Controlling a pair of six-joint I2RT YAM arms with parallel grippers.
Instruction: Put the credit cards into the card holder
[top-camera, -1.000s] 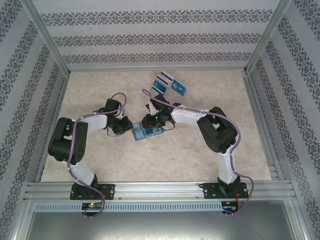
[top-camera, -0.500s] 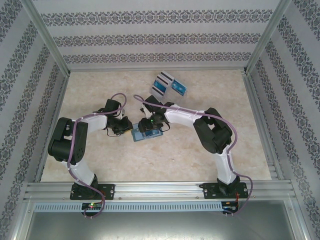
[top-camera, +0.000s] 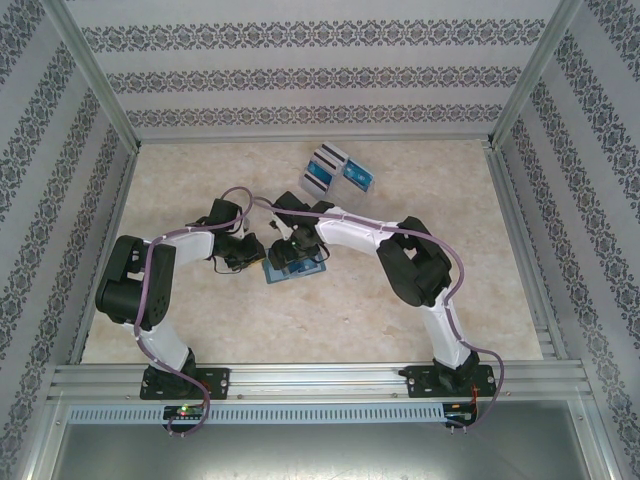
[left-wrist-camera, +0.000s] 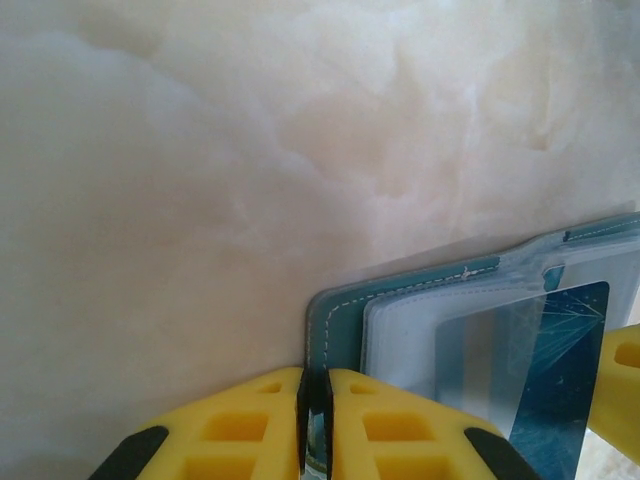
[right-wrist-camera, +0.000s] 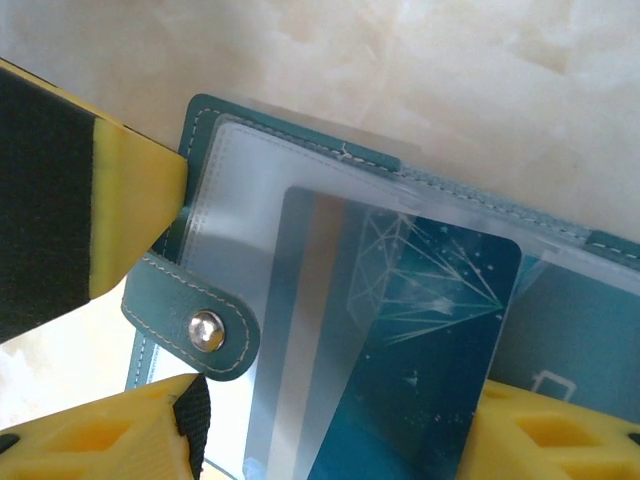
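The teal card holder lies open on the table, clear pockets facing up. My left gripper is shut on the card holder's left cover edge. My right gripper hovers over the holder, and its jaws stand open. A dark teal credit card with a diamond print lies between my right gripper's fingers, its left part under a clear sleeve of the holder. The same card appears in the left wrist view. Three more credit cards lie at the back.
The holder's snap strap is folded over the left pocket beside my right gripper's left finger. The left gripper's yellow and black finger presses the holder's corner. Aluminium rails and patterned walls enclose the marble-look table.
My right arm has swung left until its gripper covers the holder, and its jaws have widened off the card. The left gripper has stayed clamped on the holder's edge.
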